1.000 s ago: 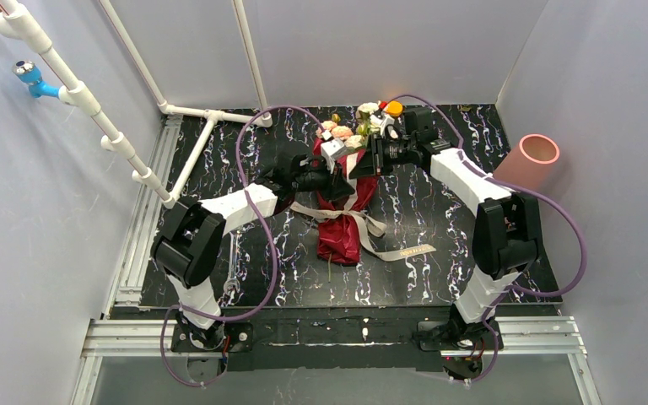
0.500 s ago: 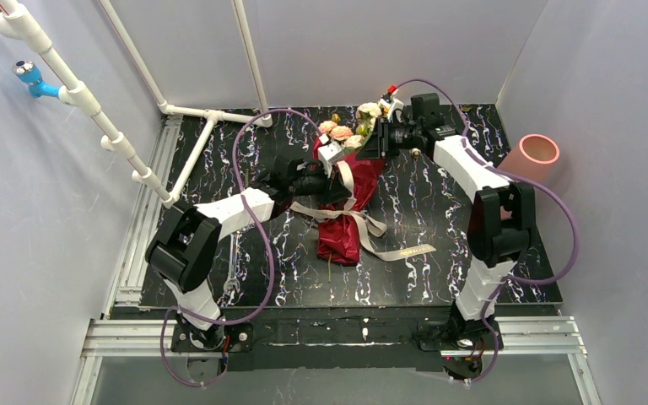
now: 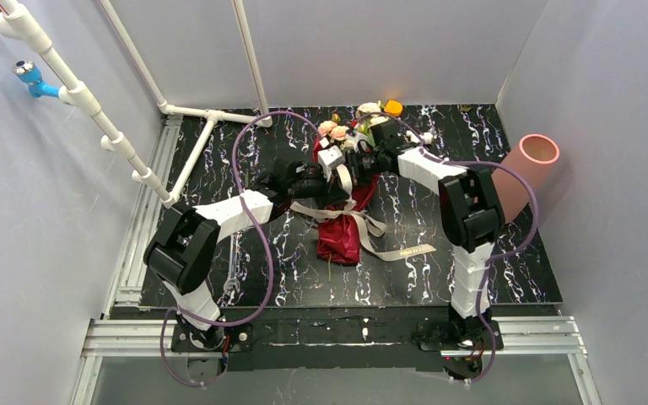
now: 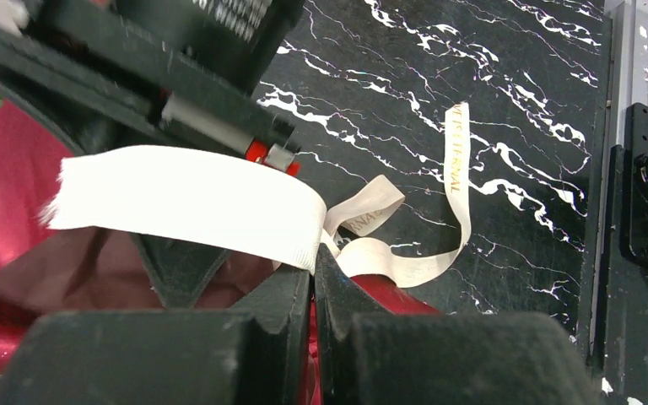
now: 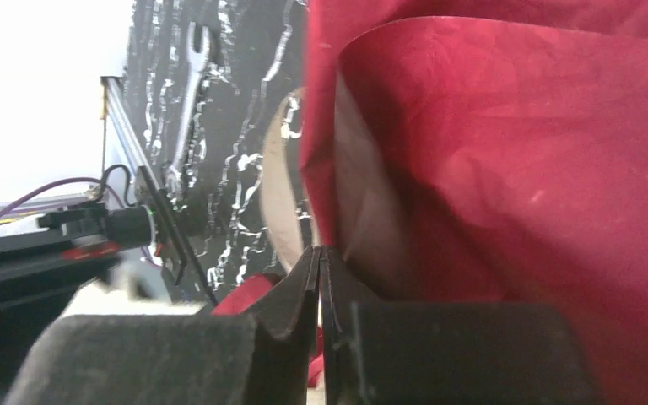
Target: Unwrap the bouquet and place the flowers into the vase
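The bouquet (image 3: 342,228) lies mid-table in dark red wrapping paper (image 5: 515,169), its cream and pink flowers (image 3: 339,131) pointing to the back. A beige ribbon (image 4: 194,198) is loose around its middle. My left gripper (image 3: 331,190) is at the bundle's left side, its jaws (image 4: 314,263) shut on a band of that ribbon. From the right, my right gripper (image 3: 356,160) reaches the top of the wrap, just below the blooms. Its jaws (image 5: 319,251) are pressed together on a fold edge of the red paper. The salmon-pink vase (image 3: 527,173) stands at the right edge, apart from both arms.
White pipes (image 3: 76,93) run along the left and back. A small orange object (image 3: 394,107) sits behind the flowers. A wrench (image 3: 232,261) lies near the left arm. A ribbon tail (image 3: 405,251) trails to the front right. Grey walls close in the table.
My right arm came down to the top of the wrapping, and its jaws closed. My left gripper closed on the ribbon and stayed put.
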Robot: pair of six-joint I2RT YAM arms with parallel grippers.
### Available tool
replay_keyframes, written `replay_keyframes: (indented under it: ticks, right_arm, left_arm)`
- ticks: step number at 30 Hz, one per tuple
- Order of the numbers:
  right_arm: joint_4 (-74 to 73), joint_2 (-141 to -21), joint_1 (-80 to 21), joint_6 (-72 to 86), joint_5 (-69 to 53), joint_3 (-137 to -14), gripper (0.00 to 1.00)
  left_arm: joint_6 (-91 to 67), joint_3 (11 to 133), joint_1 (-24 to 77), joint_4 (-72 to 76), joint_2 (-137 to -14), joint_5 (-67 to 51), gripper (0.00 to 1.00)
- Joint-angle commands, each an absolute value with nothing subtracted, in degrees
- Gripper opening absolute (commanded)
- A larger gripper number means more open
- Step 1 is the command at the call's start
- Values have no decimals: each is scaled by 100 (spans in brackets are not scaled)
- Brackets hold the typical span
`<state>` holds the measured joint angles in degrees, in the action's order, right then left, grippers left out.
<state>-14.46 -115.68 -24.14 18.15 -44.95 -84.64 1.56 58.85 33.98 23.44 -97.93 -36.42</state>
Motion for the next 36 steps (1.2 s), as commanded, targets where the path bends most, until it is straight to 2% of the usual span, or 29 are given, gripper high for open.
replay_keyframes:
  ticks: [1,8,21,36]
  right_arm:
    - [-1580,-11986,-2404,1313,-4332,-8599,8]
    - [-2357,-12288,-2440,263,-3982,-8720,5]
    - [-2629,-12504,-2443,-575,-3793,-8602,2]
    - [-2582,-12443,-2443,-660,-3805,-8291,1]
  left_arm:
    - [160,5984,3429,2219,-9298,-3643,0]
    - [40,6158,3428,1945,-8888,-3559,0]
    - [-151,6554,3301,1058,-8076,-3116,0]
    - [-1101,8582,2311,35,-8172,-3221,0]
